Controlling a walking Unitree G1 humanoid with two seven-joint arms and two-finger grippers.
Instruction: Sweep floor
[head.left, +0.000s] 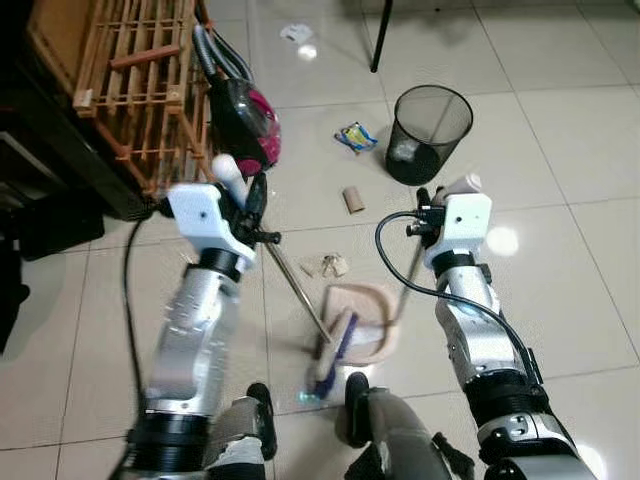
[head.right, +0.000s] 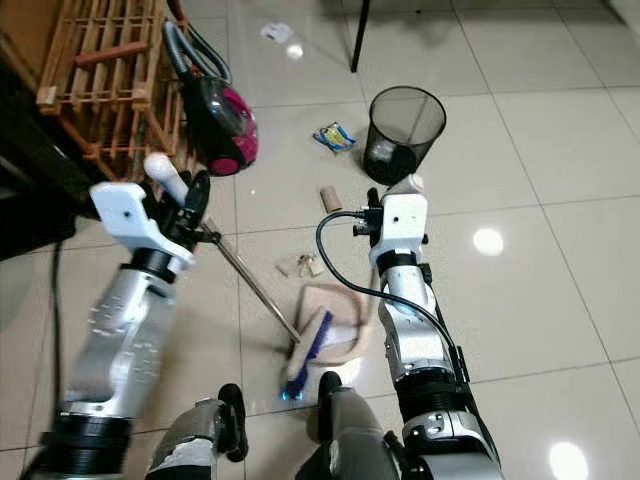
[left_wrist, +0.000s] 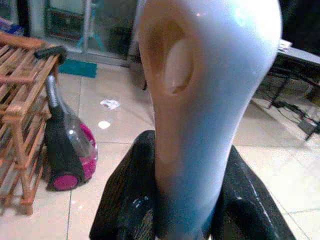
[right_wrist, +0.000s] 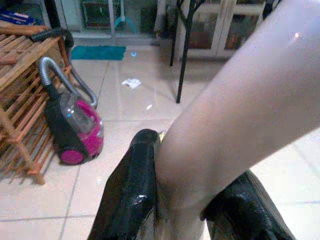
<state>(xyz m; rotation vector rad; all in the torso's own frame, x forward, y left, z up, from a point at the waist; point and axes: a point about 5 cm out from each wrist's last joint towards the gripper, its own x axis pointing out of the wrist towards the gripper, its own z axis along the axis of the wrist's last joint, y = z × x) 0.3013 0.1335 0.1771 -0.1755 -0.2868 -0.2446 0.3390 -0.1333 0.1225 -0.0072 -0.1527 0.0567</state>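
Collecting step, by judgement: the broom (head.left: 325, 360) head is set at the dustpan (head.left: 372, 318) mouth, near the robot's feet. The left pincer (left_wrist: 192, 220) is closed on the broom handle; the right pincer (right_wrist: 182, 220) is closed on the dustpan handle. Paper scraps (head.left: 327, 266), a tube (head.left: 353, 200) and a wrapper (head.left: 355, 137) lie farther off, beside the bin (head.left: 430, 130). A farther reach is called for next.

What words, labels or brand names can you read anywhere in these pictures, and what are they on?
None can be read.
Snack wrapper on the floor: printed in colour, lettering too small and blurred.
Pink vacuum cleaner: no legible brand.
Broom handle and dustpan handle: plain, no marks.
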